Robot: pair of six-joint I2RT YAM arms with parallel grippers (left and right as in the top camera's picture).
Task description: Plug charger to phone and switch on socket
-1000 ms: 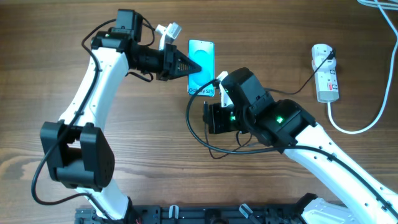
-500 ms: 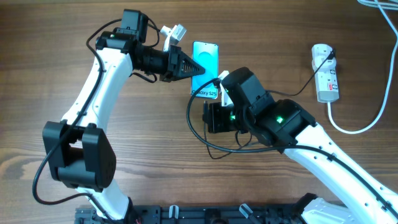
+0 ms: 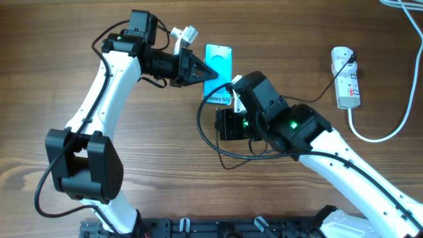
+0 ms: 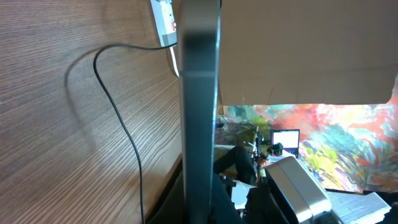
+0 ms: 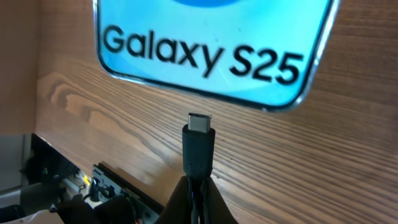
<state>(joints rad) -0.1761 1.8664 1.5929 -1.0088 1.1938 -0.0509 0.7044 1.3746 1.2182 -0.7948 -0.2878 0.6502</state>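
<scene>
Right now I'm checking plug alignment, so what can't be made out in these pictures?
Right wrist: phone shows only its screen; the port facing the charger is unseen.
Overhead: socket switch position, too small.
Left wrist: left gripper fingers, hidden behind the phone's edge.

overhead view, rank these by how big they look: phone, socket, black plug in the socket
1. phone and socket: about alike; the left gripper covers part of the phone, so no ranking between them.
2. black plug: clearly smallest.
</scene>
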